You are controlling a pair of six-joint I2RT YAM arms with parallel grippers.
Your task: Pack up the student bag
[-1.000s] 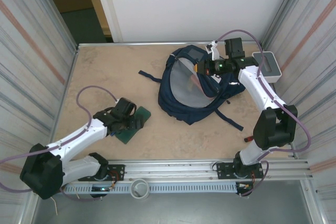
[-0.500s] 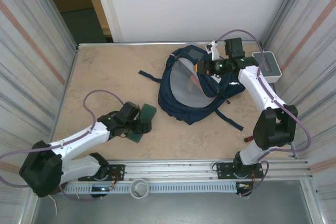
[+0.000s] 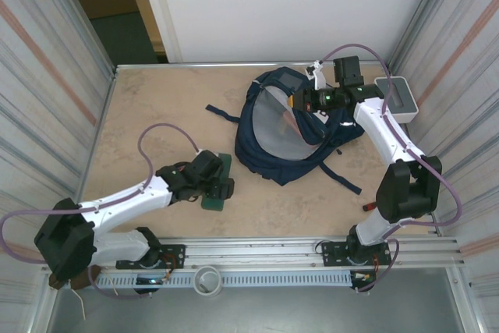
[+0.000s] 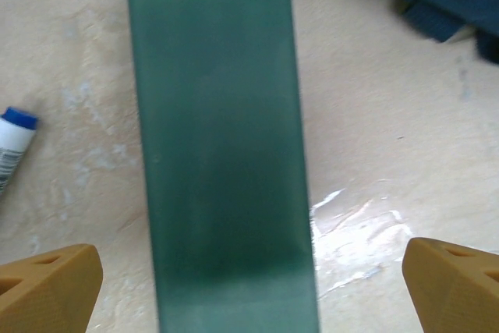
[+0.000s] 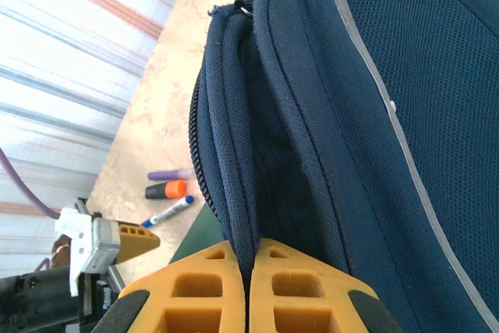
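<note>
Pale, marbled beige table (image 3: 156, 107) spans the top view, hemmed by ribbed metal walls on both sides and a white panel along the upper edge. Right of centre lies the student bag (image 3: 269, 154), navy fabric with thin pale stripes, its main opening gaping so the grey lining faces up, and dark straps trail out toward the upper left and lower right. At the bag's upper right rim the right gripper (image 3: 300, 101) is pinched together on the fabric. In the right wrist view its yellow fingers (image 5: 210, 278) meet at the bottom of the frame, with a fold of the bag's zipper edge (image 5: 234, 161) running down between them. A white-grey box (image 3: 398, 95) sits near the right wall, just beyond that arm. Left of the bag, in the lower middle of the top view, the left gripper (image 3: 221, 185) hangs over a flat dark green notebook (image 3: 212, 203). The left wrist view shows its claw spread wide, yellow fingertips (image 4: 47, 286) in the two bottom corners and the green notebook (image 4: 222, 146) running between them, bare table showing on either side of it. A white tube with a blue cap (image 4: 12, 146) lies at that frame's left edge. A purple marker (image 5: 171, 174) and an orange highlighter (image 5: 166, 189) rest on the table in the right wrist view's lower left.
</note>
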